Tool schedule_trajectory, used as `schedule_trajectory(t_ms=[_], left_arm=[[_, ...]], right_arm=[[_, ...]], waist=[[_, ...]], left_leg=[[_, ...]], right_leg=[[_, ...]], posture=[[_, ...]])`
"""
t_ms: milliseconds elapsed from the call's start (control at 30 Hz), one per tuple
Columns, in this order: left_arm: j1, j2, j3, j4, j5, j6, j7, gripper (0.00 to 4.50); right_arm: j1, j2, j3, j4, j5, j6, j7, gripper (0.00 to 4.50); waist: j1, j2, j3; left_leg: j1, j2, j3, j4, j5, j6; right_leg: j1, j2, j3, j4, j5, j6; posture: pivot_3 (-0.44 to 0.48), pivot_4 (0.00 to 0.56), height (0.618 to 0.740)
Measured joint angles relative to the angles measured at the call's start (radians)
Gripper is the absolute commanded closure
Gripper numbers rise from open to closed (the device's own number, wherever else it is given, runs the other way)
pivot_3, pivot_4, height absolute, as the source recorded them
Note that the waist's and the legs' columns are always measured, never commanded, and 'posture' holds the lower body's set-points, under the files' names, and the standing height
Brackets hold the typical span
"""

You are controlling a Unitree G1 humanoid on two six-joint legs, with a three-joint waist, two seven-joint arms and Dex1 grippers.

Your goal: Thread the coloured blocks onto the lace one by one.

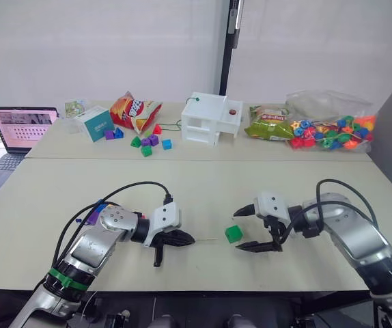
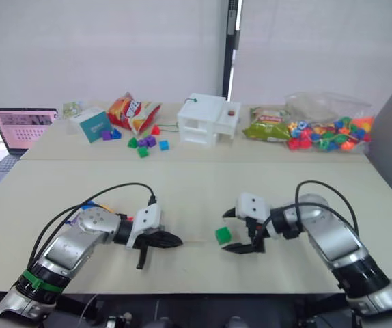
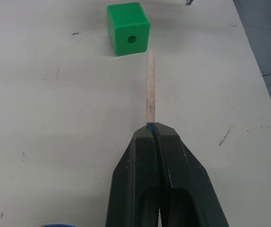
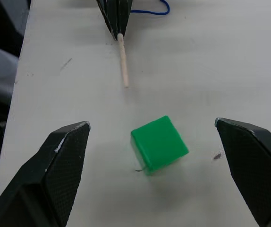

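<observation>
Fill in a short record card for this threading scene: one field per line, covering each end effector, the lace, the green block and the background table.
Left end effector: shut on the lace's stiff tip
Lace tip: pale, points toward the green block, stops just short of it
Green block: resting on the near table, hole facing the tip, not gripped
Right end effector: open, fingers either side of the green block, not touching
Far table: small coloured blocks, snack bags, white box, clear bag of beads, laptop
</observation>
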Motion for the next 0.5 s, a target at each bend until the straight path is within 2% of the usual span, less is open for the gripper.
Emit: schedule_trajectory(t_ms=[33, 133, 233, 367, 500], left_arm=[[0.006, 0.002, 0.000, -0.014, 0.000, 0.004, 0.001, 4.50], [0.022, 0.005, 0.001, -0.043, 0.000, 0.016, 0.012, 4.50], [0.031, 0.006, 0.001, -0.063, 0.001, 0.039, 0.037, 4.50], [0.033, 0.004, -0.001, -0.102, 0.003, 0.060, 0.067, 4.50], [0.023, -0.008, -0.029, -0.144, 0.028, 0.119, 0.126, 4.50]], right_arm=[[-0.026, 0.020, 0.021, 0.061, -0.019, -0.040, 0.024, 0.02], [-0.055, 0.056, 0.045, 0.179, -0.049, -0.119, 0.076, 0.78], [-0.055, 0.076, 0.047, 0.258, -0.056, -0.171, 0.107, 1.82], [-0.041, 0.084, 0.041, 0.279, -0.060, -0.202, 0.109, 3.23], [0.020, 0.086, -0.004, 0.232, -0.051, -0.183, 0.067, 3.31]], waist=[[-0.001, 0.000, 0.000], [0.006, 0.000, 0.000], [0.010, 0.000, 0.000], [0.010, 0.000, 0.000], [0.014, 0.000, 0.000]], left_leg=[[0.000, 0.000, 0.000, 0.000, 0.000, 0.000], [-0.001, -0.001, 0.000, 0.000, 0.000, 0.000], [-0.002, -0.001, 0.000, 0.000, 0.000, 0.000], [-0.001, -0.001, 0.000, 0.000, 0.000, 0.000], [-0.001, -0.001, -0.001, 0.000, 0.000, 0.000]], right_leg=[[0.000, -0.001, 0.000, 0.000, 0.000, 0.000], [0.000, -0.002, 0.000, 0.000, 0.000, 0.000], [-0.001, -0.002, 0.000, 0.000, 0.000, 0.000], [-0.001, -0.002, 0.000, 0.001, 0.000, 0.000], [-0.001, -0.003, 0.000, 0.001, 0.000, 0.000]], posture=[[0.000, 0.150, 0.740], [0.000, 0.150, 0.740], [0.000, 0.150, 0.740], [0.000, 0.150, 0.740], [0.000, 0.150, 0.740]])
